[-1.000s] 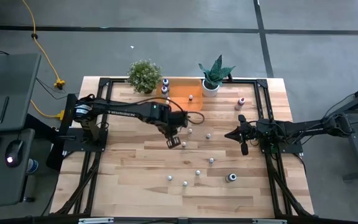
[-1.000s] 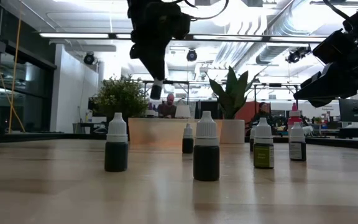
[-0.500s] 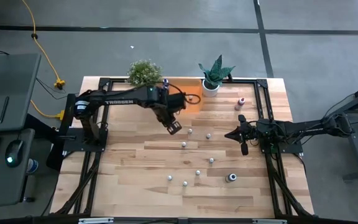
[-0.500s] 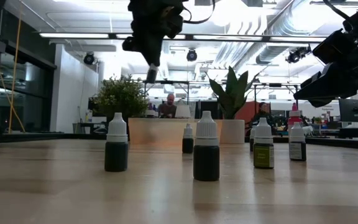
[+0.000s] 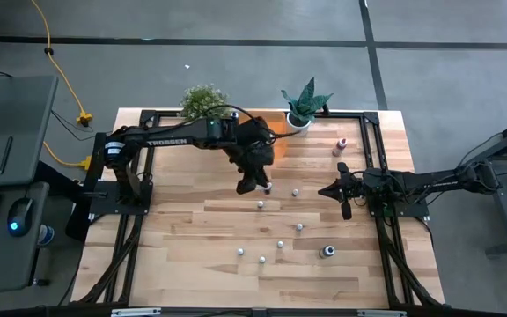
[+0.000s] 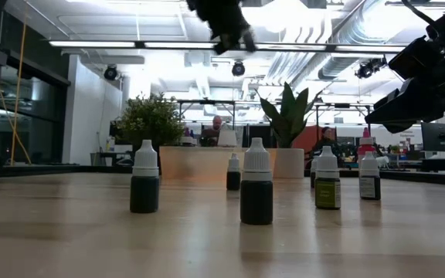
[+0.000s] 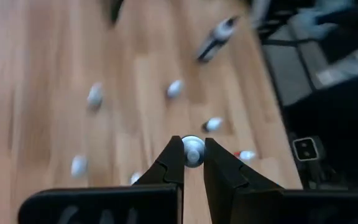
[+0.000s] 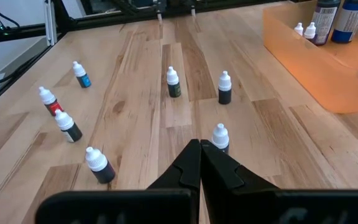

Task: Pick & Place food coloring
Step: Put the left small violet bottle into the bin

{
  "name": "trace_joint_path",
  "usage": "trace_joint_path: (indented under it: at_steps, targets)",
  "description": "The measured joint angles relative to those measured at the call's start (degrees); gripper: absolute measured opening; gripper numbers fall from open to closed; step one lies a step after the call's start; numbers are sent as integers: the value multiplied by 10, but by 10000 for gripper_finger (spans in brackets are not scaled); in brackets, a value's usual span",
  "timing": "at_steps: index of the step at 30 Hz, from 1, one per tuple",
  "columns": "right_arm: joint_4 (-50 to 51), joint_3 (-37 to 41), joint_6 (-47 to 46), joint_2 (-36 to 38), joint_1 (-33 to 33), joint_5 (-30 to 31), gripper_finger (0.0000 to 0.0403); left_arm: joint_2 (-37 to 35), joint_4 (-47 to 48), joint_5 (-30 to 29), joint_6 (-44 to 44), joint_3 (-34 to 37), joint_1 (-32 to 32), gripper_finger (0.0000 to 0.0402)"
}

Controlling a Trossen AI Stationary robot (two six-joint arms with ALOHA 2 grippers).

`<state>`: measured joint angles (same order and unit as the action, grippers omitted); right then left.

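Several tiny white-capped food coloring bottles [image 5: 280,244] stand scattered on the wooden table; at least five of them [image 6: 256,192] show upright in the low view. Others stand in the orange tray [image 8: 316,56] at the far edge. A pink bottle [image 5: 341,145] stands far right. My left gripper [image 5: 246,186] hovers high over the table's middle, just near of the tray, shut on one small bottle [image 7: 192,151]. My right gripper [image 8: 201,147] waits shut at the right side, above the table. My left gripper pinches one small food coloring bottle between its two fingertips [image 7: 174,163]; the white cap [image 7: 192,149] shows between them. The fingers point down at the table from above. The bottle is lifted clear, high over the other bottles.
Two potted plants [image 5: 204,102] [image 5: 303,107] flank the tray at the far edge. A black frame [image 5: 139,167] runs around the table. One bottle [image 5: 268,187] stands right beside the left gripper. Bare wood lies near the left and near edges.
My left gripper, still shut on the bottle, has risen well above the table and swung toward the far edge, then toward the right, nearer the tray. It has also turned about. The bottles on the table and the right arm have stayed put.
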<state>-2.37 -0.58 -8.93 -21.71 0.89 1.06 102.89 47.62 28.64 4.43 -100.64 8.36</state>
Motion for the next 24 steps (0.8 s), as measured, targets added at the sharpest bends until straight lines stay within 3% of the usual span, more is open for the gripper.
trace_joint_path:
  at_steps: [8,12,16,24]
  targets:
    - [0,0,0,0,0,0,0,1,-126,51,156,0,-1,19]
    - [0,0,0,0,0,0,0,5,-146,17,165,0,-1,19]
    - [0,0,0,0,0,0,0,5,-134,-88,158,0,-1,19]
    - [0,0,0,0,0,0,0,5,-116,-404,14,1,30,19]
